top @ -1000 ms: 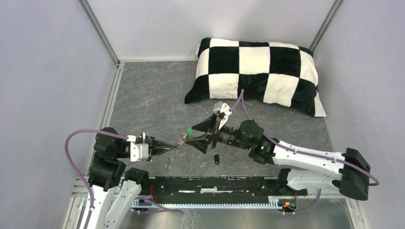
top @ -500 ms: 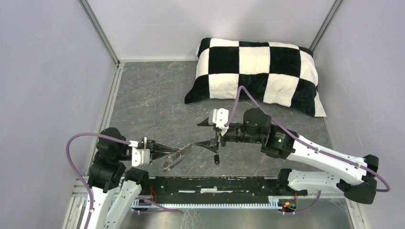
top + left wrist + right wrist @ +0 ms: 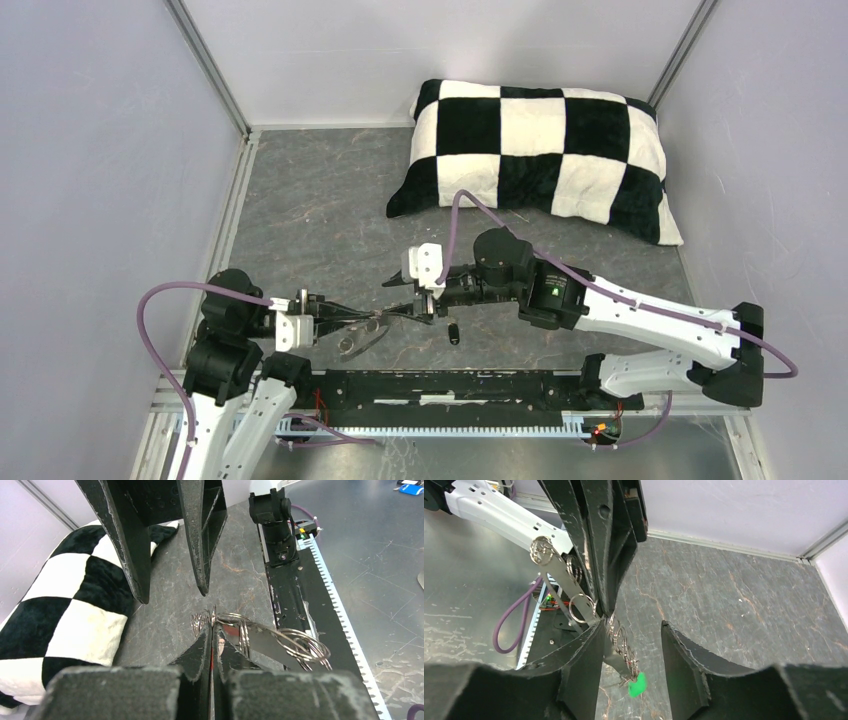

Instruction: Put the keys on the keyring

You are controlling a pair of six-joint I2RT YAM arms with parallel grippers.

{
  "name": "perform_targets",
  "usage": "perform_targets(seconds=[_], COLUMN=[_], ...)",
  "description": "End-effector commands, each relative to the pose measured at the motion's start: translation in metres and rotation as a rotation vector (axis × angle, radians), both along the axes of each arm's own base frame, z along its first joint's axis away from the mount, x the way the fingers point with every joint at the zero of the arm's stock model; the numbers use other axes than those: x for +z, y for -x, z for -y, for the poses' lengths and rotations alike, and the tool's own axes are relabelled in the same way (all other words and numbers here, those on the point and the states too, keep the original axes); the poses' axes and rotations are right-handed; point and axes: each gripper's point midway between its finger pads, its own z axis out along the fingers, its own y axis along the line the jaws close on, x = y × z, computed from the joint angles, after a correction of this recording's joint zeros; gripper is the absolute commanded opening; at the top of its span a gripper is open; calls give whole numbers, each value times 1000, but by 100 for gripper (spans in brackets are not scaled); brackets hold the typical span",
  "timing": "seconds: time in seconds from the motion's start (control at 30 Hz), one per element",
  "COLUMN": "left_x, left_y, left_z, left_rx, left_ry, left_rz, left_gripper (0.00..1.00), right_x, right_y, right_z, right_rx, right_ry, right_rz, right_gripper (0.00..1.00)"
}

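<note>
A: Progress on the keys: what is shown as done?

B: Nearest the bases, the left gripper (image 3: 212, 625) is seen clamped shut on the keyring (image 3: 267, 646), a flat metal strip with split rings, held well above the table (image 3: 320, 200). A red sliver is glimpsed between its fingers (image 3: 196, 652); whether that is the red key cannot be told.

A: And the others?

B: The black key (image 3: 453, 333) lies loose on the table just beyond, so that one is left to do. The right gripper (image 3: 631, 626) is seen with jaws apart around the hanging rings, where the green-tagged key (image 3: 638, 685) dangles, probably threaded already. Farthest back, the checked pillow (image 3: 540, 150) is untouched.
</note>
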Motion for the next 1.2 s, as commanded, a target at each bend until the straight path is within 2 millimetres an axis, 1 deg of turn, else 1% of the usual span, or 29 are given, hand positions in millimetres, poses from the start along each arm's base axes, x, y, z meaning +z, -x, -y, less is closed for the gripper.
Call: perform_targets(seconds=[0.0,0.1,0.27,0.33,0.47,0.7,0.87,1.0,1.17], left_x=[0,0,4,4,5,8,10,12,15], left_y=[-5,-9,-9,-9,-10,-7,-6,-4,-2], left_z=[0,0,-1,-1,-1,-2,-2,-2,-2], left_rx=[19,39,56,61,64,62,60,58,48], left_ry=[-3,-5,-3,-2,-1,3,6,8,11], left_rz=[7,-23,-63,-61,-67,-61,-58,-55,-45], left_gripper=[2,2,2,2,2,2,2,2,2], right_x=[33,28,16,10,8,7,5,1,4], right_y=[5,10,8,9,8,4,4,3,-1], right_z=[-11,-17,-26,-28,-27,-23,-22,-23,-22], right_rx=[22,40,23,29,15,-8,-5,-9,-28], right_ry=[-68,-39,36,68,105,151,182,205,206], right_rz=[44,40,48,56,74,97,107,111,122], right_gripper=[50,48,40,39,36,22,20,23,23])
